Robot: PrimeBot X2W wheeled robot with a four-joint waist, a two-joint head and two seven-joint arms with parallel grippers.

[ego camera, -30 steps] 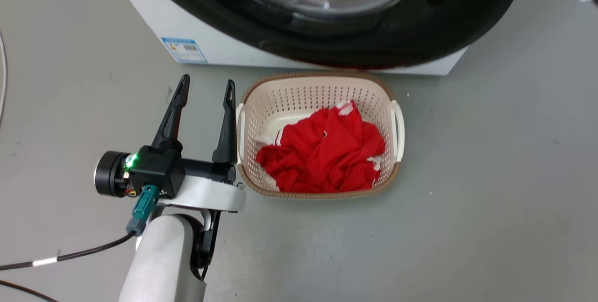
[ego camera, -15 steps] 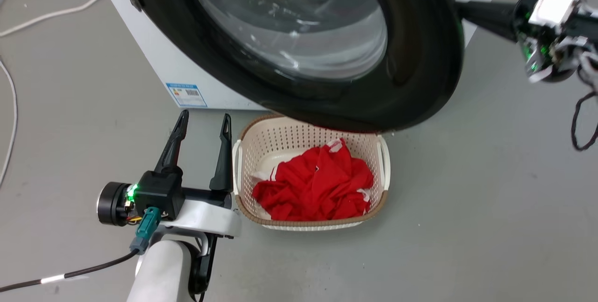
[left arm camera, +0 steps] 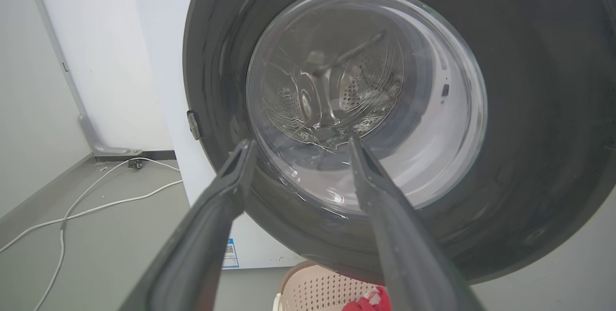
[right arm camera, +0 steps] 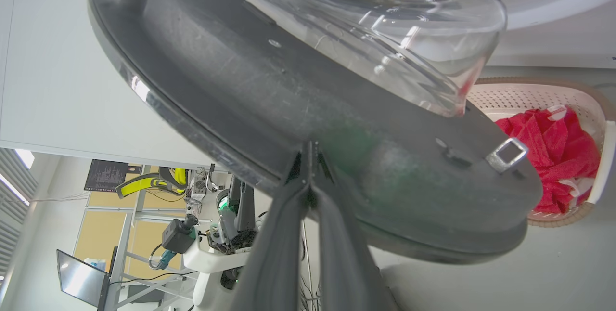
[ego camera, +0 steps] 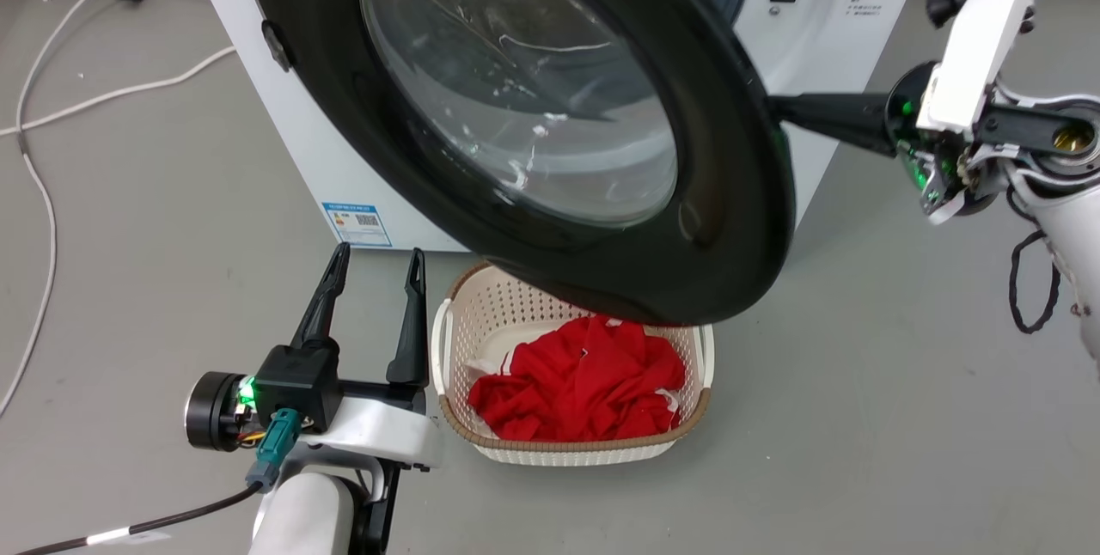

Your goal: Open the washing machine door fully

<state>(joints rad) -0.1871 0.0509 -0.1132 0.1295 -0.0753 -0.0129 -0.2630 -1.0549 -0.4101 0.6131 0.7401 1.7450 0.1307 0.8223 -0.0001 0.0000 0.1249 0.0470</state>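
Black and glossy, the washing machine door (ego camera: 730, 194) stands part-way open in the head view, angled out from the white washing machine (ego camera: 816, 39) and hanging over the back of a cream basket (ego camera: 453, 340) of red cloth (ego camera: 584, 383) on the grey floor (ego camera: 859, 417). The left claw (ego camera: 379, 251) sits low, just left of the basket, fingers apart and empty. The right claw (ego camera: 799, 112) reaches in from the right, its tips hidden behind the door's edge.

The left wrist view looks between spread fingers (left arm camera: 226, 190) at the door's outer face, with the steel drum (left arm camera: 337, 84) seen through the glass window (left arm camera: 433, 157).

In the right wrist view, the right claw's fingers (right arm camera: 284, 224) lie together, tips against the door's dull inner face beside the rim. A metal latch loop (right arm camera: 505, 154) sits further along.
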